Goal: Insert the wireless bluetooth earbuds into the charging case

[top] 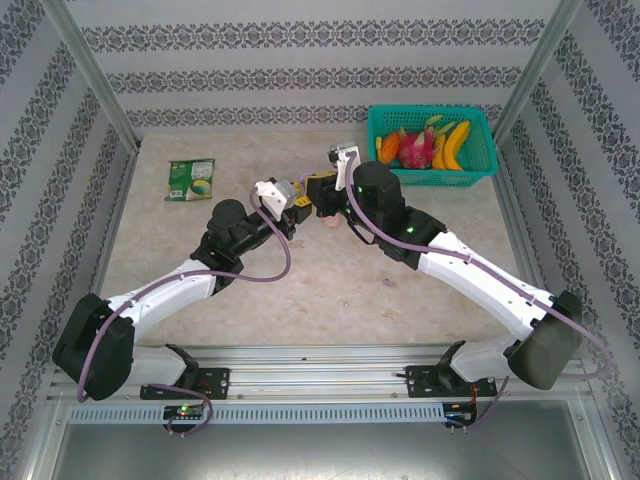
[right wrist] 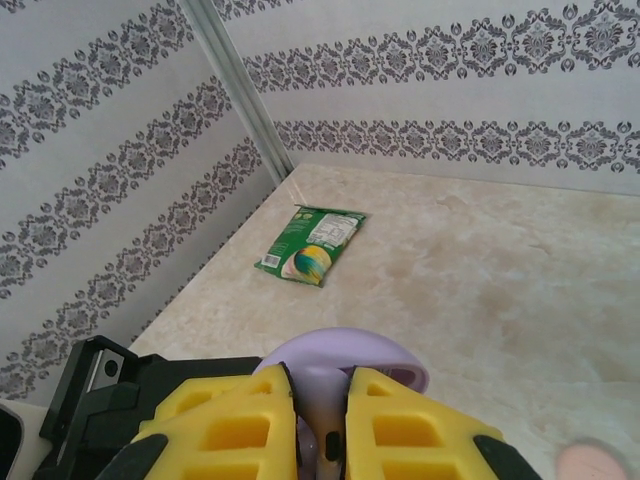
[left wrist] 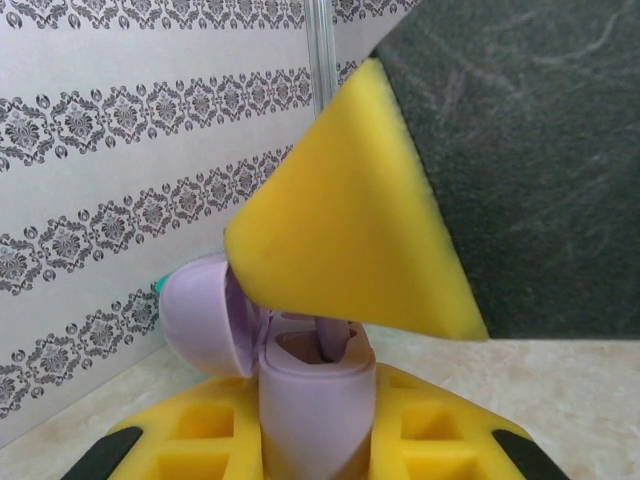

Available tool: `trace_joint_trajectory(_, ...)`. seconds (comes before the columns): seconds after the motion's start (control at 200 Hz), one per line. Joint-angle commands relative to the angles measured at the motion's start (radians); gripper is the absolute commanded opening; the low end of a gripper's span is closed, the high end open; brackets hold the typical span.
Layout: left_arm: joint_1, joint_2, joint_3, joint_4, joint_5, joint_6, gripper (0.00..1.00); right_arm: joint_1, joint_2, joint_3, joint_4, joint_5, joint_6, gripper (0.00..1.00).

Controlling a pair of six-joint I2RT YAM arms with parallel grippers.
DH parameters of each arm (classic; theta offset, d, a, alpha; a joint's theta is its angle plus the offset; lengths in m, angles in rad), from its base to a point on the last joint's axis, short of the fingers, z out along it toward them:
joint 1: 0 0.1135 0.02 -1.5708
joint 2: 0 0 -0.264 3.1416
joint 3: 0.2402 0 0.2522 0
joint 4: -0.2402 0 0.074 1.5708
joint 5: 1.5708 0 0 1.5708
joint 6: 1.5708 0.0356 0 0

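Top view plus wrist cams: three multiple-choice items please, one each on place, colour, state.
1. Where does the green packet lie?
A in the basket; B on the table's far left; C between the arm bases.
2. What colour is the case in the left pincer?
A green; B black; C pale purple.
3. How is the case's lid?
A hinged open; B shut; C lying off on the table.
Key:
1 B, it lies flat on the table near the left wall.
2 C, purple shows between the yellow fingers.
3 A, the lid tilts back beside the body.
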Motion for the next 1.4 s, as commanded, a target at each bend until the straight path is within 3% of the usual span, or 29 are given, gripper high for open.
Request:
trace_joint_trajectory(0.0, -0.013, -0.007, 0.045, 0.071, 0.027, 0.0, 0.0, 0.012, 0.023, 0.003, -0.057, 0.001, -0.032, 0.13)
trace_joint_trajectory(0.2, -0.013, 0.0, 0.046, 0.074, 0.035, -0.008, 0.0, 0.014, 0.022, 0.003, -0.058, -0.008, -0.025, 0.15)
trace_joint_trajectory(0.43, -0.013, 0.012, 0.035, 0.106, 0.044, -0.039, 0.0, 0.0, 0.01, 0.015, -0.049, -0.014, 0.034, 0.39)
trace_joint_trajectory(0.789, -0.013, 0.006, 0.012, 0.116, 0.053, -0.054, 0.0, -0.05, -0.036, 0.046, -0.034, -0.056, 0.123, 0.61)
trace_joint_trajectory(1.159, -0.013, 0.007, 0.005, 0.118, 0.054, -0.059, 0.0, -0.128, -0.102, 0.031, -0.008, -0.127, 0.209, 0.68)
trace_joint_trajectory(1.394, -0.013, -0.007, -0.007, 0.107, 0.042, -0.057, 0.0, -0.2, -0.181, -0.079, -0.21, 0.001, 0.289, 0.68)
